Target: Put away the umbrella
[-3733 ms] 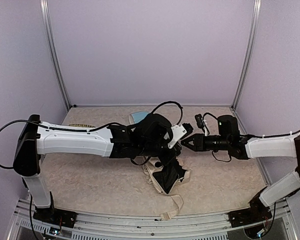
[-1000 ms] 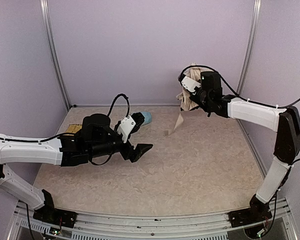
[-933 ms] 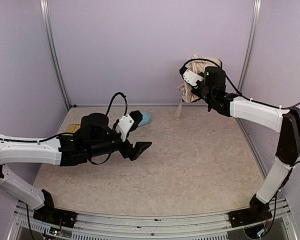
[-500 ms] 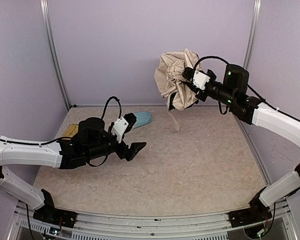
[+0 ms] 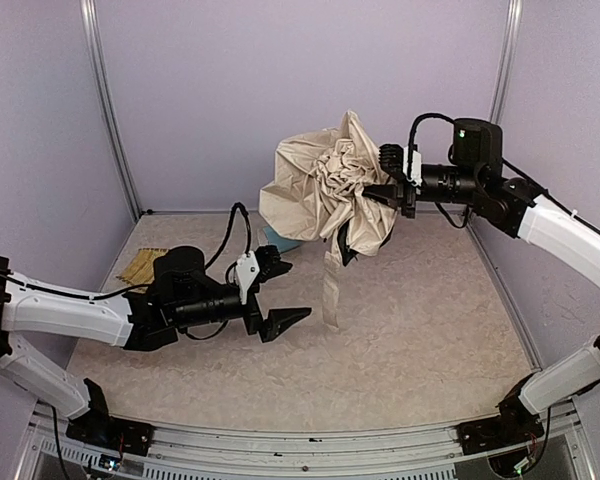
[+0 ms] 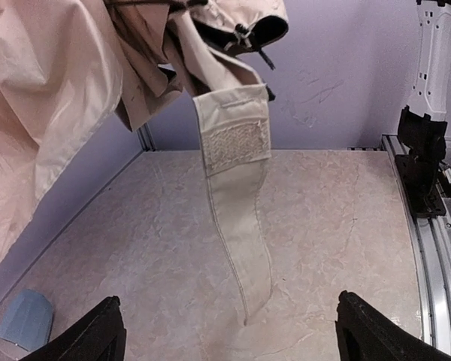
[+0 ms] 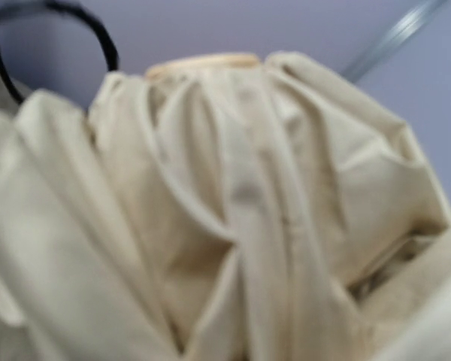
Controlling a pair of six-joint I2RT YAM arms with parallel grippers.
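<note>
Two grippers are seen overhead: right gripper (image 5: 392,190) clamped on the raised umbrella (image 5: 315,190), left gripper (image 5: 292,290) spread wide and empty; the strap patch (image 6: 233,143) is resolved only by the left wrist view.

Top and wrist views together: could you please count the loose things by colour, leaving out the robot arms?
Beige: 1, the umbrella
Light blue: 1, the folded cloth
Yellow: 1, the tray
Total: 3
</note>
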